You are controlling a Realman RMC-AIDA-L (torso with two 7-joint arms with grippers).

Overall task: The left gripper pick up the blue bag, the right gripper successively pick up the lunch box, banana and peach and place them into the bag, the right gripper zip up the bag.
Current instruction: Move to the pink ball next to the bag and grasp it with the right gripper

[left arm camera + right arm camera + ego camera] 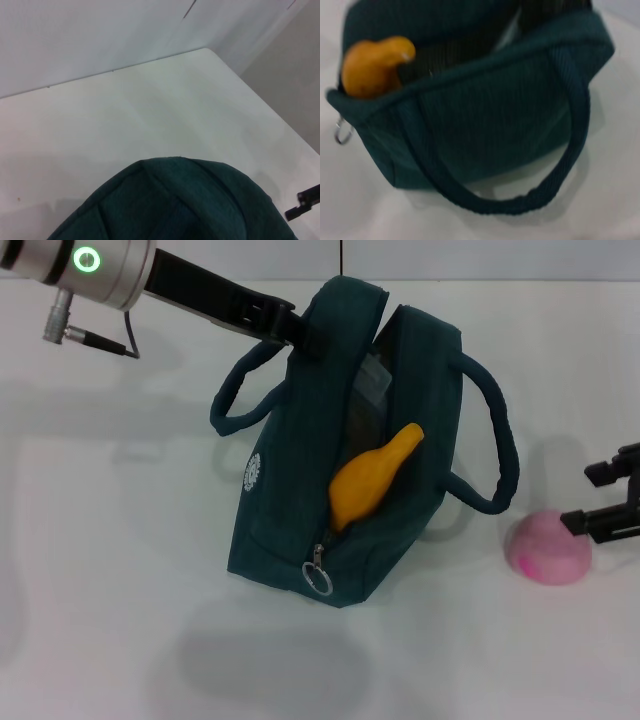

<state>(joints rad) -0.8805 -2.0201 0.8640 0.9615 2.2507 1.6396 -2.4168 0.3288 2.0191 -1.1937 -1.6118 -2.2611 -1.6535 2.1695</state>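
The peach is found on the tabletop just beside the right gripper, its jaws released; the left gripper jaws are clenched on the blue bag.

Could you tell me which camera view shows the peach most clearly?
The head view: the pink peach sits whole on the table, right of the blue bag, with the right tool just beside it. Neither the left wrist view nor the right wrist view shows it at all.

Silver left arm with green ring light, grey cable, seemingly black gripper links.
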